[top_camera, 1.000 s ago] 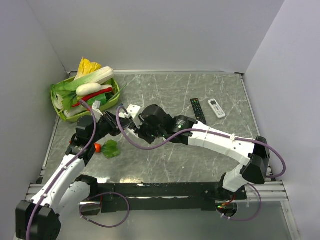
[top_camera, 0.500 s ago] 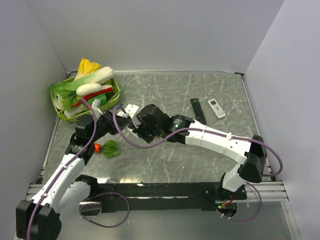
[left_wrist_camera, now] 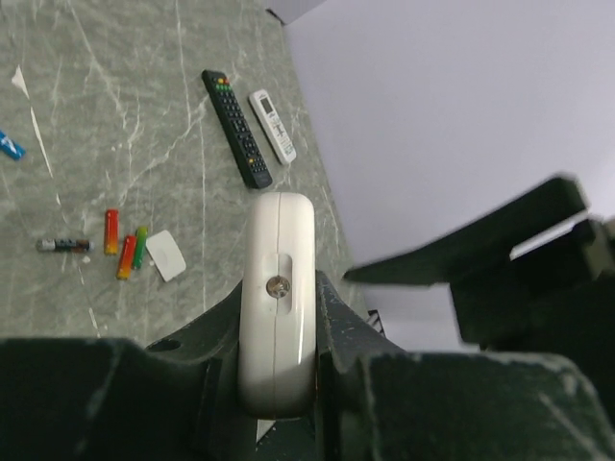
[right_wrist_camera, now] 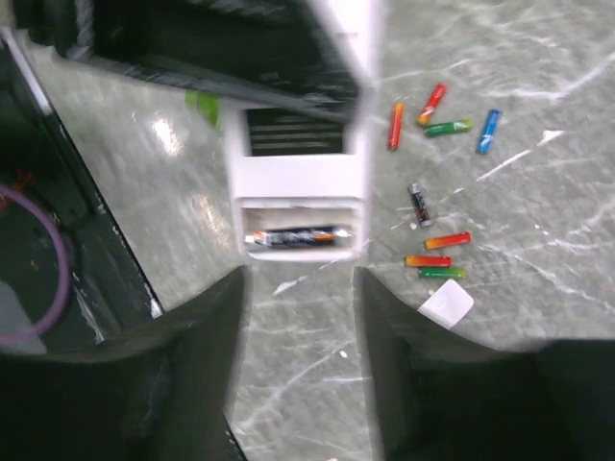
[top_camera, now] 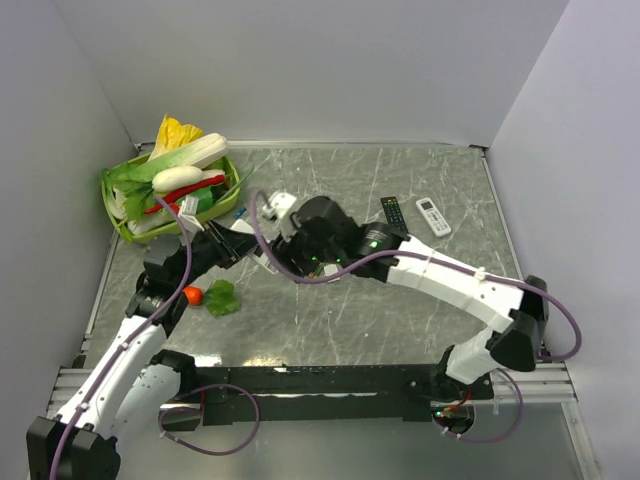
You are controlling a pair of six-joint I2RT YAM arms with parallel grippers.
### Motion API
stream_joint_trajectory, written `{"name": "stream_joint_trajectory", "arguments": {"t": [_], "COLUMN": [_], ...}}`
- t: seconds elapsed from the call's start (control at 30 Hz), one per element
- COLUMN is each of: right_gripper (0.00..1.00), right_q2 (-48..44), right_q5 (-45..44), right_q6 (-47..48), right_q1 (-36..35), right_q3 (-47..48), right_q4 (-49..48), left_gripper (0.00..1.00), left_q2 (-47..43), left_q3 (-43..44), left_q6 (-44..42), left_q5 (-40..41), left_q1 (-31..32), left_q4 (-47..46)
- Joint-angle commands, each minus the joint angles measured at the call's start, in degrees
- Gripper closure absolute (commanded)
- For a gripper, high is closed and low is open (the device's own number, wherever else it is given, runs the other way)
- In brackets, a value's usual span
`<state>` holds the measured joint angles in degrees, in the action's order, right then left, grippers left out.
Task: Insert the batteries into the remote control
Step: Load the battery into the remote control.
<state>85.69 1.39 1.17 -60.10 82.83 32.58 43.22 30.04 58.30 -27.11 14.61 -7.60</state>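
My left gripper [left_wrist_camera: 279, 317] is shut on the white remote control [left_wrist_camera: 277, 288], seen edge-on between its dark fingers. The right wrist view shows the remote's [right_wrist_camera: 300, 182] back with its compartment open and one dark battery [right_wrist_camera: 296, 235] lying inside. My right gripper [right_wrist_camera: 298, 284] stands open just short of that compartment, nothing between its fingers. Several loose batteries [right_wrist_camera: 437, 259] in red, orange, green and blue lie on the table beside a small white cover [right_wrist_camera: 447, 303]. In the top view both grippers meet at centre left, the left gripper [top_camera: 243, 247] under the right arm.
A green basket [top_camera: 120, 232] of vegetables stands at the back left. A long black remote [top_camera: 396, 220] and an all-white remote [top_camera: 433, 216] lie at the back right. A green leafy item [top_camera: 222, 297] and a small red-orange one [top_camera: 192, 295] lie by the left arm.
My right gripper has opened and is still close to the remote. The left gripper still grips the remote and has barely moved.
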Motion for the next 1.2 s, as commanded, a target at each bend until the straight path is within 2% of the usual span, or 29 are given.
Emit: {"name": "stream_joint_trajectory", "arguments": {"t": [0.0, 0.03, 0.13, 0.23, 0.3, 0.53, 0.7, 0.97, 1.17], "right_gripper": [0.25, 0.16, 0.08, 0.02, 0.01, 0.03, 0.12, 0.24, 0.25], "right_q2": [-8.51, -9.04, -10.19, -10.28, -9.84, -10.1, -11.33, -13.62, -15.29], "right_q5": [2.03, 2.82, 8.09, 12.05, 14.42, 22.15, 24.89, 23.23, 22.16], "right_q6": [-4.86, -5.38, -8.11, -10.57, -13.55, -29.44, -37.99, -47.12, -48.28], "right_q1": [4.71, 5.59, 9.11, 9.74, 9.82, 11.05, 13.25, 15.71, 16.68], "right_q3": [-2.05, -3.36, -5.12, -7.06, -8.9, -18.39, -24.63, -31.04, -29.57], "right_q4": [-4.53, -5.24, -5.94, -8.31, -11.3, -26.58, -38.36, -48.65, -49.36], "left_gripper": [0.98, 0.98, 0.98, 0.98, 0.98, 0.98, 0.98, 0.98, 0.98], "left_q2": [-2.78, -3.05, -4.37, -5.16, -5.25, -5.43, -5.34, -4.99, -5.17], "left_q3": [-2.79, -3.32, -4.99, -5.61, -6.05, -8.33, -9.12, -9.48, -9.83], "left_q6": [-4.6, -4.69, -4.69, -3.73, -1.89, 7.07, 11.56, 13.94, 11.13], "left_q5": [1.27, 1.45, 1.36, 1.27, 1.1, 2.15, 3.73, 4.0, 3.21], "left_q1": [0.15, 0.15, 0.15, 0.15, 0.15, 0.15, 0.33, 0.42, 0.68], "left_q4": [-6.55, -7.08, -8.92, -11.12, -13.66, -22.19, -25.54, -29.84, -30.99]}}
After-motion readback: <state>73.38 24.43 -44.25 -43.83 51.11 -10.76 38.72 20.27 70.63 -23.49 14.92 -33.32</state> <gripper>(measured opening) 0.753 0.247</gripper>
